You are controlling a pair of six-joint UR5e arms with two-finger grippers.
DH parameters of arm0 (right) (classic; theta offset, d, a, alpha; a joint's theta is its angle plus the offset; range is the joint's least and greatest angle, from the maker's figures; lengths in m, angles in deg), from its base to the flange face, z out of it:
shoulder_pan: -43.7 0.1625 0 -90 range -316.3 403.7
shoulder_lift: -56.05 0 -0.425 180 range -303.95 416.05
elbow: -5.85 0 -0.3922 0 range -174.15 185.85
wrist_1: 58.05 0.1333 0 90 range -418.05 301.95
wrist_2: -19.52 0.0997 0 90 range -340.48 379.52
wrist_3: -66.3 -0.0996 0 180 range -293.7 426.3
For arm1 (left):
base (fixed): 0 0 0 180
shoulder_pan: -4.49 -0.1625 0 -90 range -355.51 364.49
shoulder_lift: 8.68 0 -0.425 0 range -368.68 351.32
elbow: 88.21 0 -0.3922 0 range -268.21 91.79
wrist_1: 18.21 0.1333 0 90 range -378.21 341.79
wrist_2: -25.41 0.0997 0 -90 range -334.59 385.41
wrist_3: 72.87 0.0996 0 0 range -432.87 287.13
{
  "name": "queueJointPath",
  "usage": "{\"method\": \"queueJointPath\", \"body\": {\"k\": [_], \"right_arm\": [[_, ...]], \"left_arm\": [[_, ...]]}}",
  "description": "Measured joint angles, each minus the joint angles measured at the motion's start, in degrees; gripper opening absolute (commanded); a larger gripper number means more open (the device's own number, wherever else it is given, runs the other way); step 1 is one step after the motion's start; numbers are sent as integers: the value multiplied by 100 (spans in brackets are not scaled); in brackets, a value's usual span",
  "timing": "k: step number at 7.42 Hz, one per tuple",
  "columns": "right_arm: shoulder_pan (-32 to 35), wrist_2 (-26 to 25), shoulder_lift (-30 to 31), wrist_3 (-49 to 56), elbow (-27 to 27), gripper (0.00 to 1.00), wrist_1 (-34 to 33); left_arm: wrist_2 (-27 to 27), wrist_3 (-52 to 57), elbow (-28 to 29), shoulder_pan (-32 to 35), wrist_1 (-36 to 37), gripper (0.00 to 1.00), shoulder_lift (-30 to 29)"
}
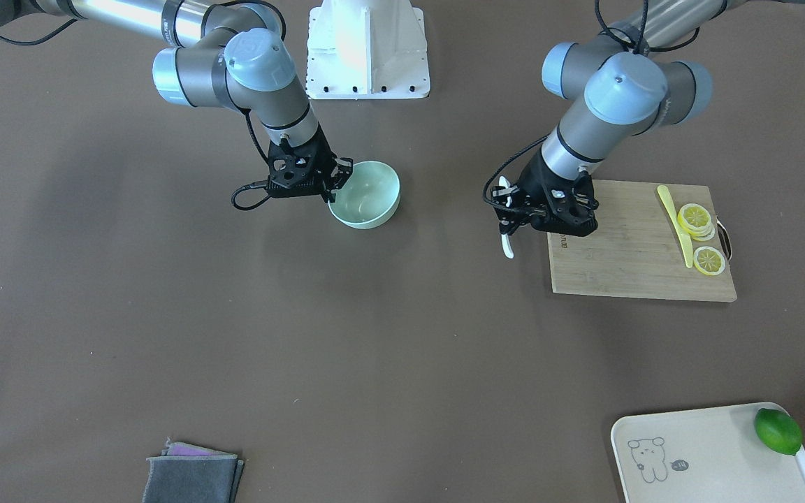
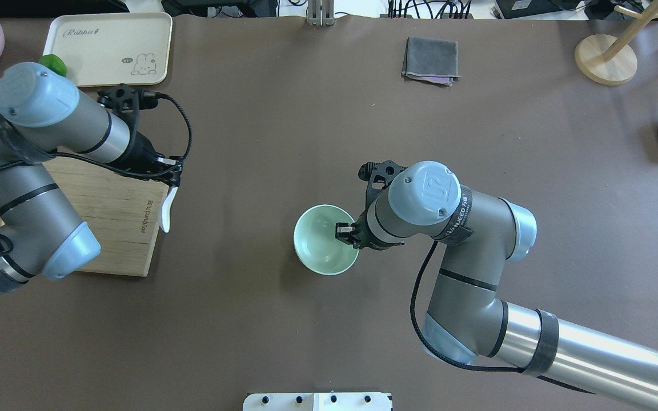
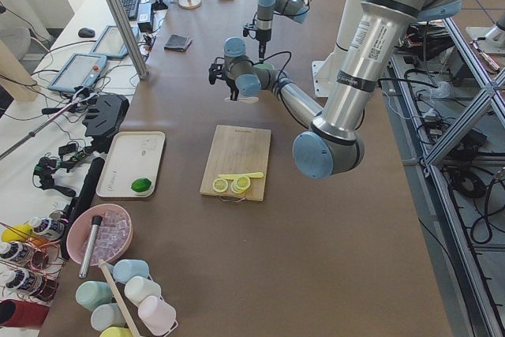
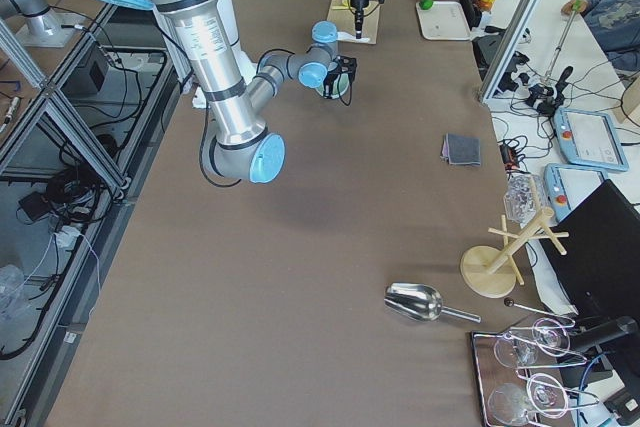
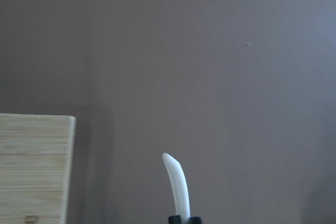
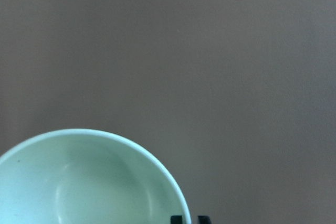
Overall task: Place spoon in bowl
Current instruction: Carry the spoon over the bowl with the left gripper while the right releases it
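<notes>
The white spoon (image 1: pixel 508 243) hangs in my left gripper (image 1: pixel 509 216), which is shut on it just off the wooden cutting board's (image 1: pixel 626 244) edge, above the table. In the left wrist view the spoon's handle (image 5: pixel 176 184) sticks out past the fingertips. In the overhead view the spoon (image 2: pixel 166 208) is well to the left of the mint-green bowl (image 2: pixel 320 242). My right gripper (image 1: pixel 341 180) is shut on the rim of the bowl (image 1: pixel 369 199). The right wrist view shows the bowl (image 6: pixel 89 182) empty, with the rim running to the fingertips (image 6: pixel 177 219).
A yellow knife (image 1: pixel 675 223) and lemon slices (image 1: pixel 696 220) lie on the cutting board. A cream tray (image 1: pixel 710 454) with a lime (image 1: pixel 778 431) is at the table's near right in the front view. A folded grey cloth (image 1: pixel 193 475) lies at the near left.
</notes>
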Motion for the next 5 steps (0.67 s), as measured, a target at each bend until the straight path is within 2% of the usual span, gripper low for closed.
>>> {"method": "queueJointPath", "body": {"k": [3,5], "right_arm": [[528,500,201,63,437,100,-43],[929,878,867,303,979,100,-29]], "left_arm": [[99,-605,109,-267,4,0,-596],[513,-993,271,-655,4,0,-1001]]}}
